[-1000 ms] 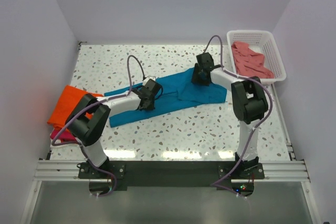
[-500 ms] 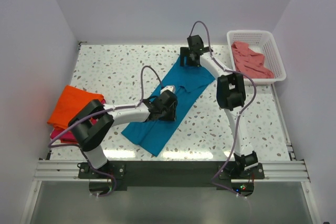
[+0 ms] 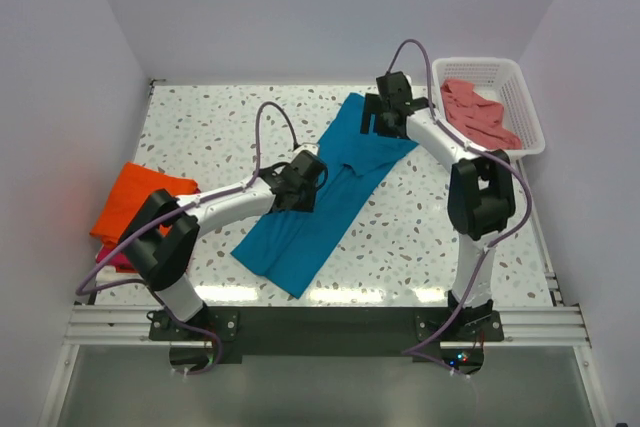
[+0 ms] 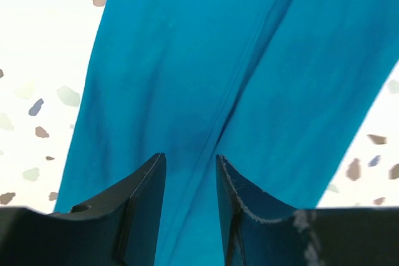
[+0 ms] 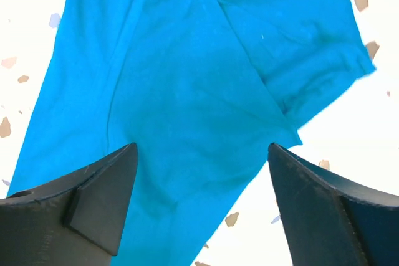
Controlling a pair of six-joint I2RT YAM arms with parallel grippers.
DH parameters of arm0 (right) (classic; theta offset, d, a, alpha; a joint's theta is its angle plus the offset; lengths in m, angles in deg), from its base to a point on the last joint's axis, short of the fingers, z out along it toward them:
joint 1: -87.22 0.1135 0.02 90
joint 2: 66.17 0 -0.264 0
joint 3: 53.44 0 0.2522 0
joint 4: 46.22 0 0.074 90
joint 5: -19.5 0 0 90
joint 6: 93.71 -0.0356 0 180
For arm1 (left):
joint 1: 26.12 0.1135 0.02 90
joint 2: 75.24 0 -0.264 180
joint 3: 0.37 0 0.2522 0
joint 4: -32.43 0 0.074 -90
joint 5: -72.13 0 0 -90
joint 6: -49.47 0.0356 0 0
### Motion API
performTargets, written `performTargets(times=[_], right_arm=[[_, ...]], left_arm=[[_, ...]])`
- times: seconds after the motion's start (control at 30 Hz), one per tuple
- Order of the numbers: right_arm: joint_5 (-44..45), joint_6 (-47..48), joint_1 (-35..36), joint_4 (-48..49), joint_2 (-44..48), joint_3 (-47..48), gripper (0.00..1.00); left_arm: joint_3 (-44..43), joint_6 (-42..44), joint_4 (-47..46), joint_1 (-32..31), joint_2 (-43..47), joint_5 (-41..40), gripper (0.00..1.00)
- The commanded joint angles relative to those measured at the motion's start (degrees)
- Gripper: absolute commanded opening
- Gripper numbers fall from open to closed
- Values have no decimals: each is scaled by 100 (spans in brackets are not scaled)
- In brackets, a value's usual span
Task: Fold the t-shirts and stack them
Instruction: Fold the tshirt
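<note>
My top camera sits high behind the near edge, looking down over the whole speckled white table (image 3: 420, 237). Both wrist cameras face down, close above the teal-blue cloth t-shirt (image 3: 300, 237), which all three views share

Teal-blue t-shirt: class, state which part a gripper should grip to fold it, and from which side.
Grip the teal-blue t-shirt at a corner of its near, lower-left end, probably coming down from the table side and pinching inward over the edge. It lies flat as a long diagonal strip, so only edges offer a lip; the middle would bunch.
</note>
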Motion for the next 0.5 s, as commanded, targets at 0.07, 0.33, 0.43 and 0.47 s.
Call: performTargets(times=[0.07,0.33,0.43,0.47], right_arm=[[61,-428,-35,484,148,-573,83],[70,-481,-70,545,-422,-512,60],[87,-420,-96,546,-633,-337,56],[87,-393,-96,441,-800,-249,53]], left_arm=[[-122,530,453,-18,-310,-352,40],[370,513,190,-70,-337,-160,36],[449,469,119,-141,-346,-125,36],[502,452,76,-158,-346,-116,35]])
